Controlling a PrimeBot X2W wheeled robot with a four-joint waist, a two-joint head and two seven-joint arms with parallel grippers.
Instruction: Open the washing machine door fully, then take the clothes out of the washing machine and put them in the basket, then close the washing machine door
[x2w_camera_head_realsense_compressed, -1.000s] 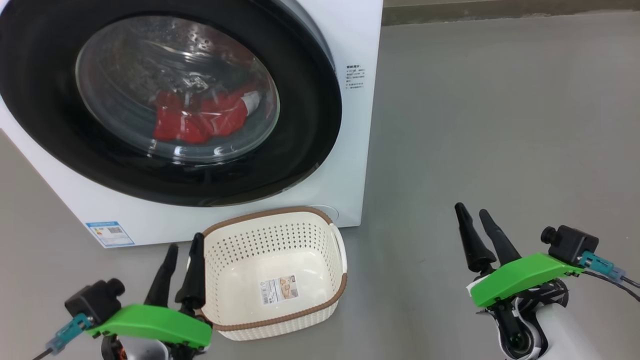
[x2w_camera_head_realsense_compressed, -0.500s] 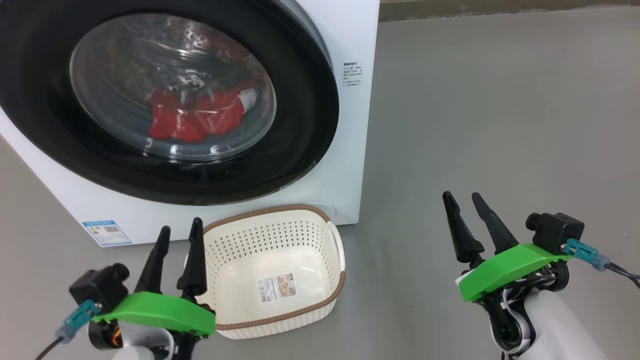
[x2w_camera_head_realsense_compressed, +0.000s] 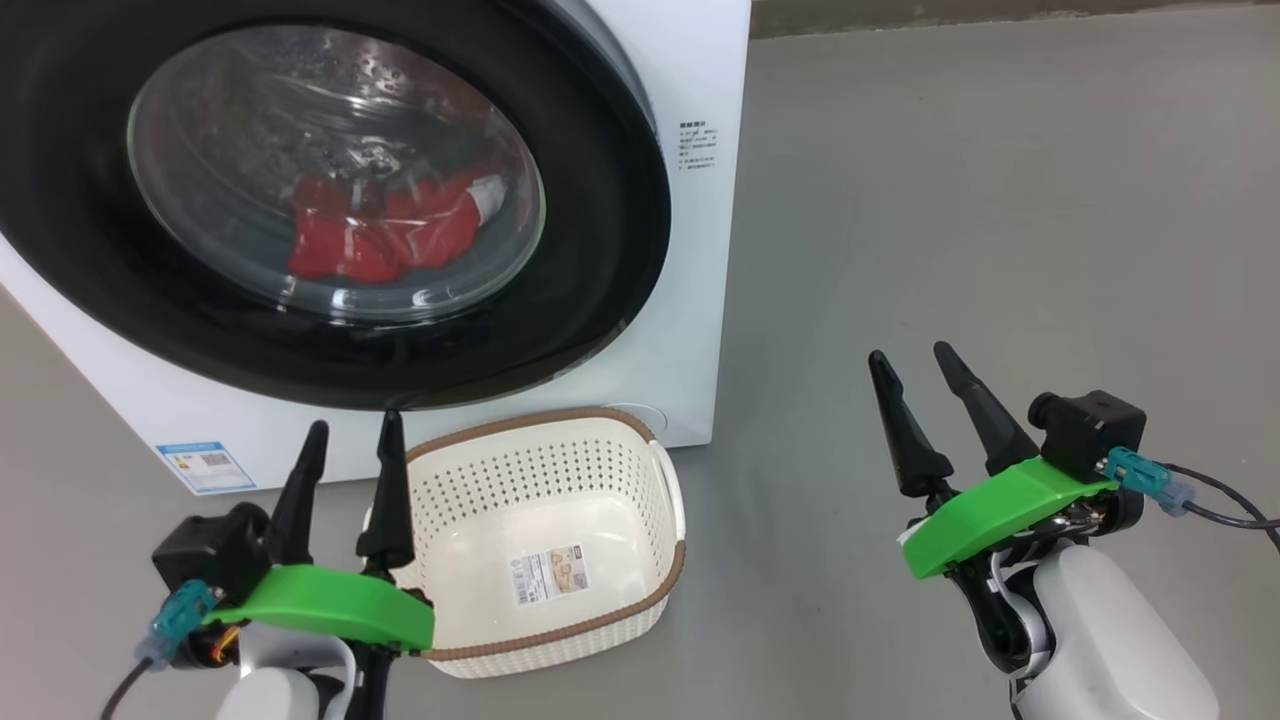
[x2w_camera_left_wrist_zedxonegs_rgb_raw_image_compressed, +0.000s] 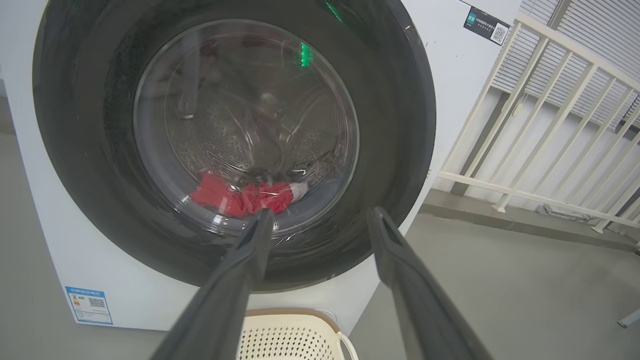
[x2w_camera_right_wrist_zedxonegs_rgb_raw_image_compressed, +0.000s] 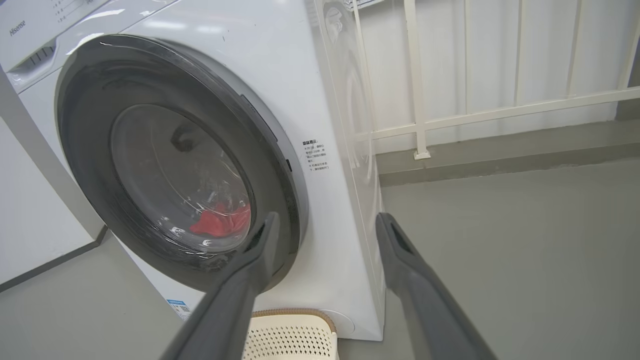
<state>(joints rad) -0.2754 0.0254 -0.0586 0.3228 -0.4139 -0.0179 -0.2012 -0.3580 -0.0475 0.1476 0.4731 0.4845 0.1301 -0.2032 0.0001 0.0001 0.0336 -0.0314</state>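
Both open, empty: left claw (x2w_camera_head_realsense_compressed: 354, 422) just left of basket (x2w_camera_head_realsense_compressed: 520, 470), washing machine door (x2w_camera_head_realsense_compressed: 600, 250) shut ahead, red clothes (x2w_camera_head_realsense_compressed: 380, 235) behind glass; right claw (x2w_camera_head_realsense_compressed: 910, 352) well right

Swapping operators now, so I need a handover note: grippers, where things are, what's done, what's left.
Left gripper: open, empty, fingers up beside the basket's left end.
Right gripper: open, empty, over the floor right of the washer.
Door: not swung open; looks shut against the washer front.
Clothes: red, in the drum behind the glass.
Basket: on the floor at the washer's foot, no clothes in it.
Done: nothing yet.
Left: open door fully, move clothes to basket, close door.
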